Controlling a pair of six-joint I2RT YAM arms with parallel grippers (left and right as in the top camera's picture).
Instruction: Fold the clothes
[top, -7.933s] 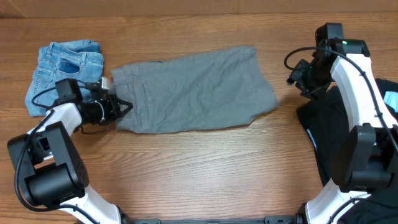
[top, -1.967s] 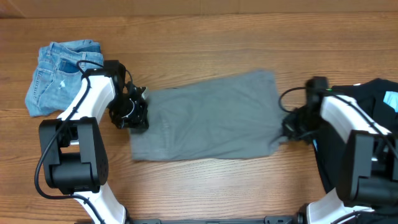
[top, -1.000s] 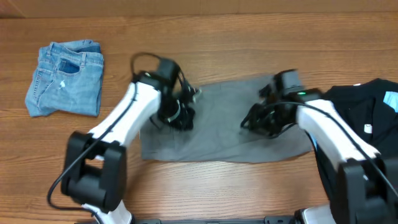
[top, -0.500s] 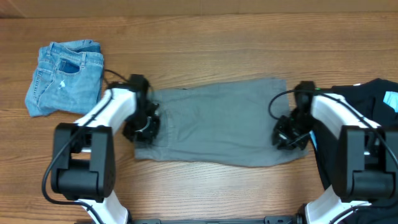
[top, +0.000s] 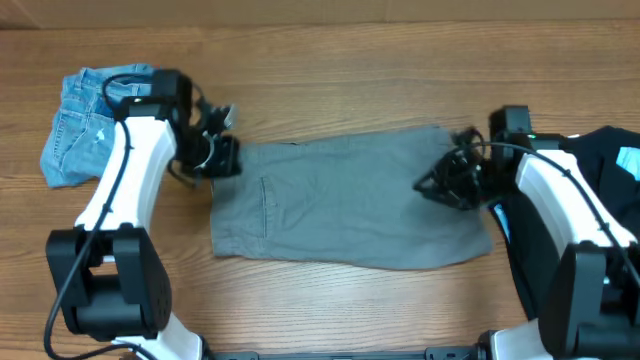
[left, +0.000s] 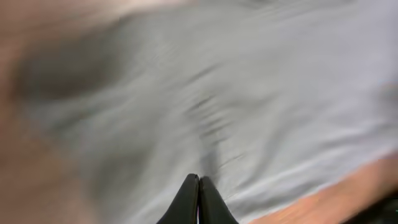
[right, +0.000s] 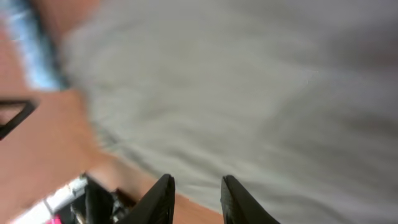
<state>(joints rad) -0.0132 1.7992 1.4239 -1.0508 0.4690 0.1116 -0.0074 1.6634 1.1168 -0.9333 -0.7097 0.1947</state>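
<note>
The grey-khaki shorts lie spread flat across the middle of the table, waistband to the left. My left gripper hovers at their upper left corner, shut with nothing visible between its fingers; blurred grey cloth fills the view below it. Over the right end of the shorts is my right gripper. In the right wrist view it stands open and empty above the grey cloth. The folded light-blue denim shorts sit at the far left, partly under my left arm. The black top lies at the right edge.
The wooden table runs bare along the back and the front. The black top lies under my right arm, close to the right end of the grey shorts. Bare wood shows beside the cloth in the right wrist view.
Both grippers have left the shorts' lower corners: the left rose to the upper left corner, the right moved up and inward. The right jaws have parted a little. The shorts stay flat.
</note>
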